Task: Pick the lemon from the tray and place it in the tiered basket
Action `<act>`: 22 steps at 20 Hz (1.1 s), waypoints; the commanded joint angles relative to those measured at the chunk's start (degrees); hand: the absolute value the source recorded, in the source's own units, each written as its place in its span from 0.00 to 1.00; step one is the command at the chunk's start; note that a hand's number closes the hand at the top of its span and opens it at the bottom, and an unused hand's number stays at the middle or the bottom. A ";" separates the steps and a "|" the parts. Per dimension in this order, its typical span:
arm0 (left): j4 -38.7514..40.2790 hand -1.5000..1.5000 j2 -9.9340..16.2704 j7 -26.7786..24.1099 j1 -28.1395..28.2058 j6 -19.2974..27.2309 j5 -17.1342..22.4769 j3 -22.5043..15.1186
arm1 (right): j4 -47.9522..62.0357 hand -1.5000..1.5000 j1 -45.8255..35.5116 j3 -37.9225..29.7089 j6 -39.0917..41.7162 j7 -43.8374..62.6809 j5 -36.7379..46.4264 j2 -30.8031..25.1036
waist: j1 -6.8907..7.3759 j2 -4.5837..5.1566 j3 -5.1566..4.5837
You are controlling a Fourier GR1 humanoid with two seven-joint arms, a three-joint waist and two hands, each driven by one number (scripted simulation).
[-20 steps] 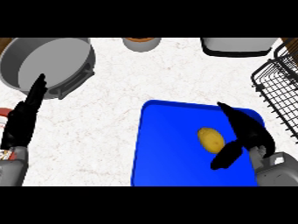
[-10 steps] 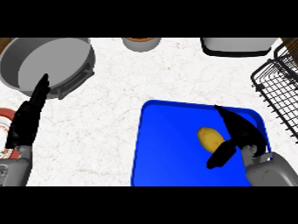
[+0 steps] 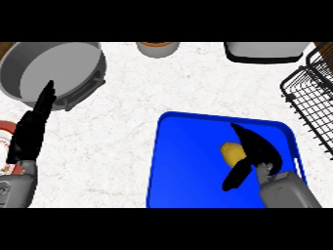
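The lemon [image 3: 232, 153] lies on the blue tray [image 3: 187, 161], long axis running toward and away from the robot, just left of the right hand [image 3: 258, 150]. That hand's fingers are spread, thumb below the lemon, not clamped on it. The left hand [image 3: 32, 126] rests straight-fingered far to the left.

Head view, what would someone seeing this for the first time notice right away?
The bright blue tray at lower centre-right stands out on the pale counter, with the yellow lemon lying on it. The right robot hand is right against the lemon's right side, thumb reaching below it, fingers not closed round it. After that, the grey pot at upper left and the black wire tiered basket at the right edge draw the eye.
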 commanded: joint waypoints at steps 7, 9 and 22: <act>0.07 0.50 -0.55 0.00 -0.54 -0.97 -0.86 0.71 | 3.59 1.00 -2.22 0.11 11.78 -6.12 -2.10 -1.69 | 0.16 -0.01 0.01; 0.32 0.50 1.75 -1.60 0.63 -3.14 1.42 3.41 | 6.17 1.00 -4.70 3.03 9.57 -7.13 3.26 -0.95 | 0.53 0.03 0.00; -5.15 0.50 -2.16 1.92 3.10 -2.09 -1.46 0.88 | -7.51 1.00 1.18 -5.88 1.05 -2.81 2.88 6.15 | -0.13 -0.16 0.01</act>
